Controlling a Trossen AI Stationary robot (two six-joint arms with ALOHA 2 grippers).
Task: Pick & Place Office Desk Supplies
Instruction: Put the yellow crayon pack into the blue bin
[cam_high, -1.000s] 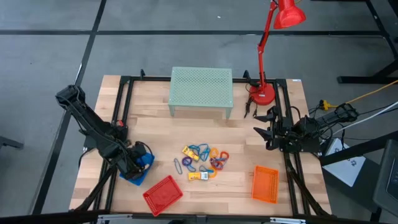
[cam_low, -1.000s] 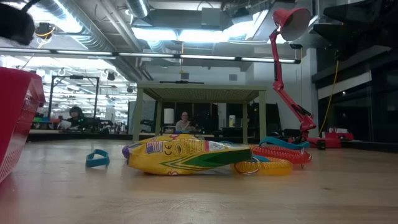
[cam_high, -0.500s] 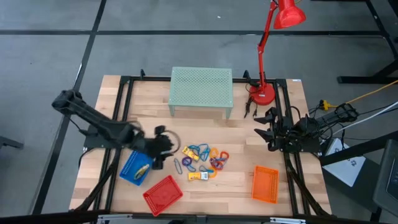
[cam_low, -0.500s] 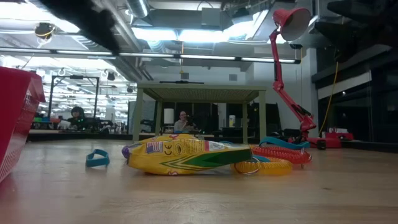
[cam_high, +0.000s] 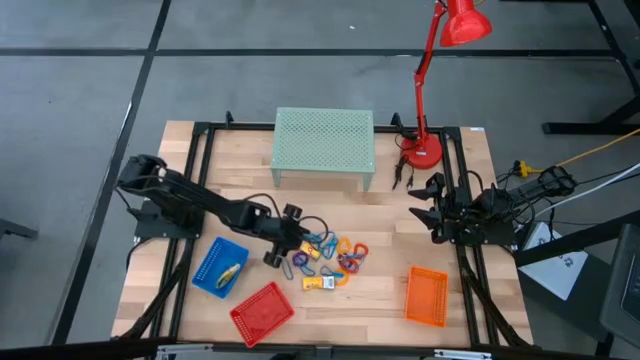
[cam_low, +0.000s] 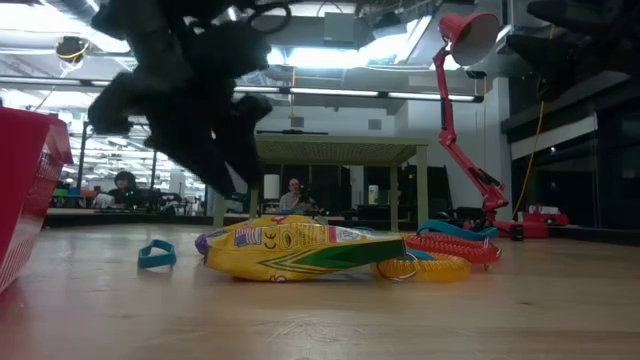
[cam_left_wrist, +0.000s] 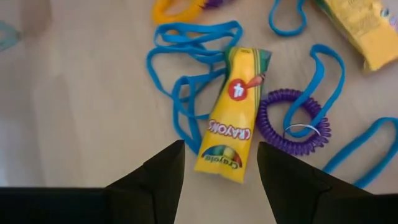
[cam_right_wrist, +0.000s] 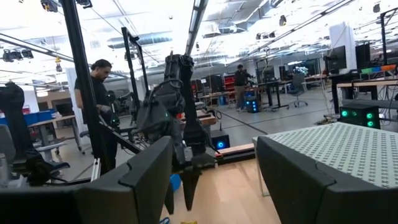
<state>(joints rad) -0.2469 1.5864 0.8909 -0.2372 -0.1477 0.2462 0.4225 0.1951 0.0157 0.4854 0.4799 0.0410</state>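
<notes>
Left arm: it is stretched from the table's left edge toward the middle, and the left gripper (cam_high: 284, 236) is held above the left edge of the pile, with its fingers apart and nothing between them.

Blue basket (cam_high: 206, 276): it is seen at the front left of the table, with one yellow item already lying in it.

Red basket (cam_high: 274, 320): it is set at the front edge, just right of the blue one.

Crayon pack (cam_left_wrist: 231, 116): a slim yellow packet is framed between the open fingers in the left wrist view, lying flat on the wood, over blue bands (cam_left_wrist: 186, 81) and touching a purple coil ring (cam_left_wrist: 292, 117).

Handling: the packet is judged light, thin-walled and somewhat slick, with crayons inside that could snap. It is best taken across its narrow width near the middle, with moderate squeeze. The bands and coil are judged soft and springy, and one may be dragged along if a finger is set down on it.

Office desk supplies (cam_high: 328, 258): the pile is gathered at the table's centre, in front of a green mesh shelf (cam_high: 323, 140).

Orange basket (cam_high: 426, 296): it is placed at the front right, well apart from the pile.

Right arm: it is parked at the right edge, and the right gripper (cam_high: 430, 208) is held open and empty, near the base of a red lamp (cam_high: 432, 90).
</notes>
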